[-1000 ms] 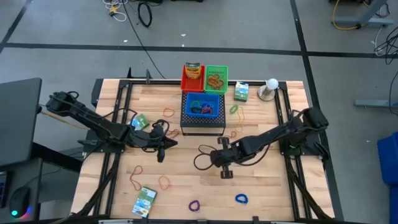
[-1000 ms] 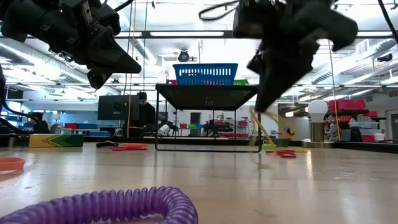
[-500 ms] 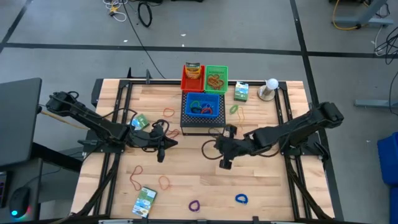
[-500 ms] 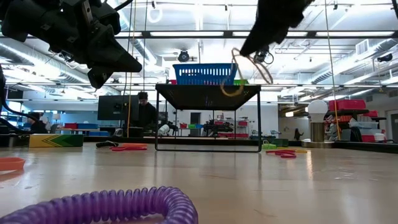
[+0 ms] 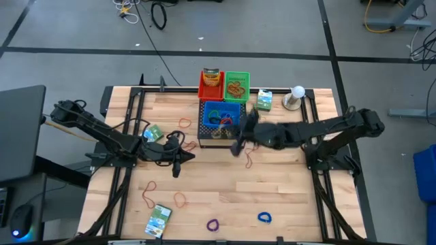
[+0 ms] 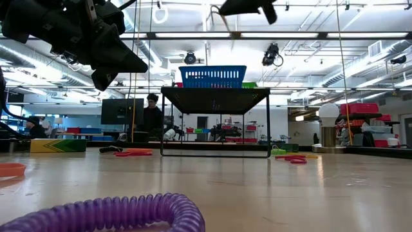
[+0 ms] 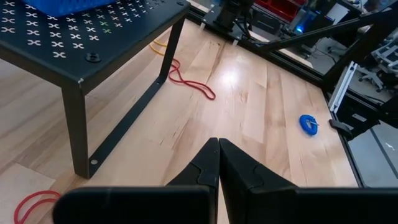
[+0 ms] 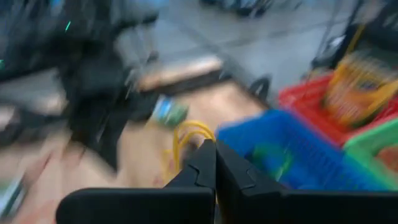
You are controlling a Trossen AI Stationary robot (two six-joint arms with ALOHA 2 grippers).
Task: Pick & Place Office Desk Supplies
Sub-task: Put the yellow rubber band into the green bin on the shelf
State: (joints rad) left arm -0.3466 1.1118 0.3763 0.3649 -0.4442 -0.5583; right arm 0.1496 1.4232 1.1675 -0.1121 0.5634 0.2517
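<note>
On the wooden table (image 5: pixel 286 190), the largest thing is the black perforated stand (image 5: pixel 222 135) at the middle rear, carrying a blue basket (image 5: pixel 221 116) with coloured loops inside; a red bin (image 5: pixel 211 85) and a green bin (image 5: pixel 237 86) stand just behind it. The right arm reaches in from the right edge, its right gripper (image 5: pixel 236 146) raised beside the stand's right front corner, fingers pressed together on a thin yellow rubber band (image 8: pixel 186 140) that loops out from between the tips. The left arm waits over the left half of the table, its left gripper (image 5: pixel 178 163) closed on nothing, the tips meeting in the wrist view.

Three green-white boxes lie about: one (image 5: pixel 264 100) near the white ball on a stand (image 5: pixel 297 95), one (image 5: pixel 154 133) by the left arm, one (image 5: pixel 158 220) at the front left. Smaller still, a blue loop (image 5: pixel 264 218) and a purple loop (image 5: pixel 213 224) rest near the front edge, well apart. Thin red and orange bands lie scattered, among them a red band (image 7: pixel 189 79) on the wood beyond the stand's leg.
</note>
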